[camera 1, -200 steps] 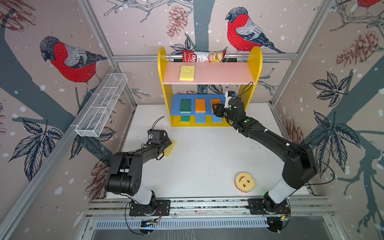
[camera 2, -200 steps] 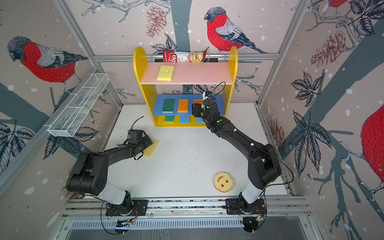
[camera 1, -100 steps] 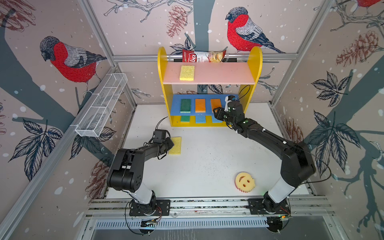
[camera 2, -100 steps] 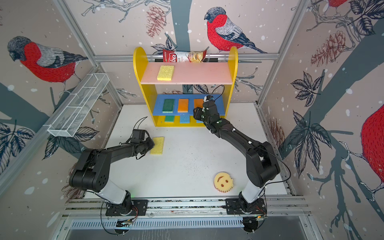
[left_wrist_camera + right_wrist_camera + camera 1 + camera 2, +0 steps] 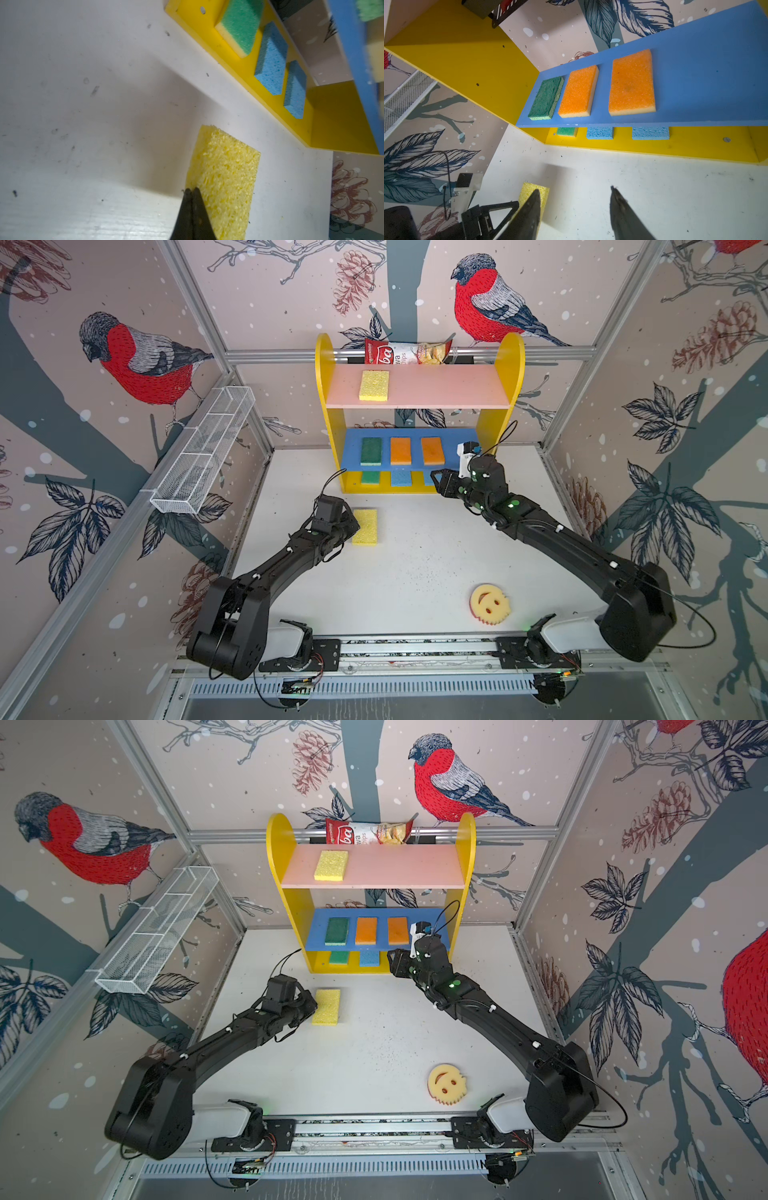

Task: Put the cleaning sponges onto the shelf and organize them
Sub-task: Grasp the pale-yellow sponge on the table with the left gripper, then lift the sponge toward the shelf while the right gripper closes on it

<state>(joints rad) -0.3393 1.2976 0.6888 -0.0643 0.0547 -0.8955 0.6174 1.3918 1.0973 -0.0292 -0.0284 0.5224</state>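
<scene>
sponge, yellow one: where?
— lifted off table, right at left gripper tip, long axis toward shelf.
— jaws?
— left: together at its near edge; foam is pinched between them. right gripper: apart, empty, in front of shelf, well above its base. left arm is nearer.

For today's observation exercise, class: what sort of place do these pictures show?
Probably a robot test cell, not a home: two robot arms bolted to a rail, bird-print panels in an aluminium frame for walls, and a small shelf staged with sponges.
</scene>
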